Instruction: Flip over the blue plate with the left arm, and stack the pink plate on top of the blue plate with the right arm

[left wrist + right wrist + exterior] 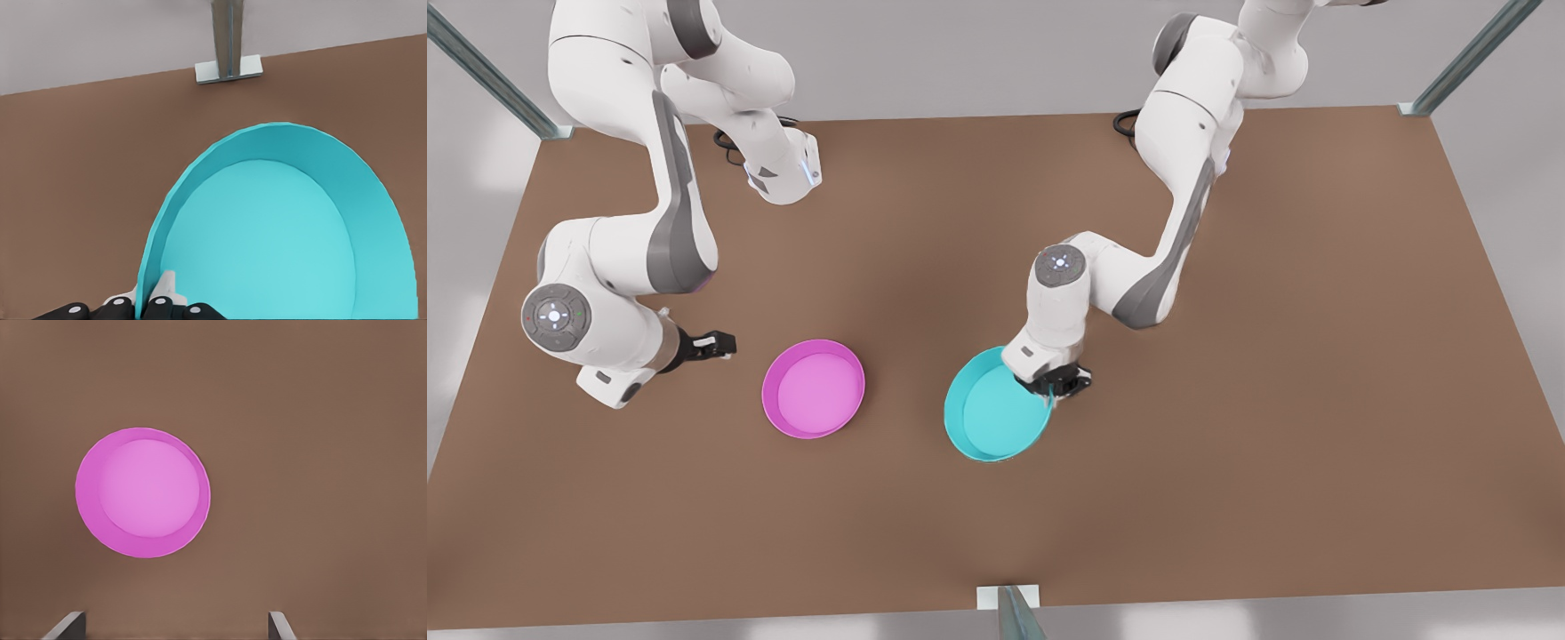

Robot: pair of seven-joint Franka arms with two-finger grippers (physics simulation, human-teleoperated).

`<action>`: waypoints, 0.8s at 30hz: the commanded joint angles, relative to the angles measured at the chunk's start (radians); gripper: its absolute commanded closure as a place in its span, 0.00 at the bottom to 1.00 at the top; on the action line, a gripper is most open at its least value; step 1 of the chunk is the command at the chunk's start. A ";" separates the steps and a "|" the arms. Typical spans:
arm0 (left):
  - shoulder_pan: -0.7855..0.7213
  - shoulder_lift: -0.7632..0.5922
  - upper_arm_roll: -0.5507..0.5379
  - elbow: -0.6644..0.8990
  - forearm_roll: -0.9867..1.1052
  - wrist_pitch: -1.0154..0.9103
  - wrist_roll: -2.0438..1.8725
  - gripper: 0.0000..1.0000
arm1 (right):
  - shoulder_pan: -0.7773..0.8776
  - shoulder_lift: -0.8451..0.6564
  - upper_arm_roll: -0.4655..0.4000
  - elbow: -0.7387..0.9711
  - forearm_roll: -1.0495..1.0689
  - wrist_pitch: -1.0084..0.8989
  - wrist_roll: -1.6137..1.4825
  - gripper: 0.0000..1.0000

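Note:
The blue plate (996, 418) is near the table's middle, open side up, and looks tilted with its gripped edge raised. My left gripper (1060, 384) is the one at the front view's right. It is shut on the rim of the blue plate (267, 240), one finger (167, 293) inside the wall. The pink plate (814, 388) lies flat and open side up, to the front view's left of the blue one. My right gripper (716, 344) hovers open just to the front view's left of the pink plate (142, 492), apart from it, with both fingertips (67, 627) spread wide.
The brown table (1227, 444) has metal frame posts at its corners (1414, 108) and one post at the middle of its near edge (1009, 609), also seen in the left wrist view (229, 40). Bare tabletop surrounds both plates.

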 commanded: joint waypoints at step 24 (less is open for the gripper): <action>-0.361 0.400 0.029 0.266 1.445 -0.665 -0.079 0.79 | -0.002 0.015 0.000 0.034 -0.003 0.001 -0.002 0.00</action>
